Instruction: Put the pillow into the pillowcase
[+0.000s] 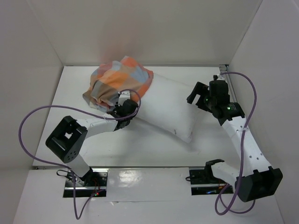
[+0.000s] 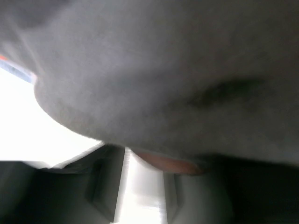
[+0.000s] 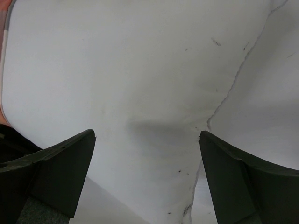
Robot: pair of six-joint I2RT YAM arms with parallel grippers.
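Observation:
The white pillow [image 1: 170, 109] lies diagonally across the table. Its far left end is inside the bunched orange, blue-grey and tan checked pillowcase [image 1: 119, 81]. My left gripper [image 1: 125, 111] is at the pillowcase's near edge, against the pillow's side. In the left wrist view, shadowed cloth fills the frame. An orange strip of the pillowcase [image 2: 170, 164] sits at my left gripper [image 2: 145, 161], whose jaws stand close together on it. My right gripper [image 1: 197, 95] is open at the pillow's right side. The right wrist view shows the pillow [image 3: 140, 70] just beyond that gripper [image 3: 147, 140].
White walls [image 1: 42, 70] enclose the table on the left, back and right. Purple cables [image 1: 28, 126] loop from both arms. The left arm's elbow [image 1: 65, 137] rests near the table's front left.

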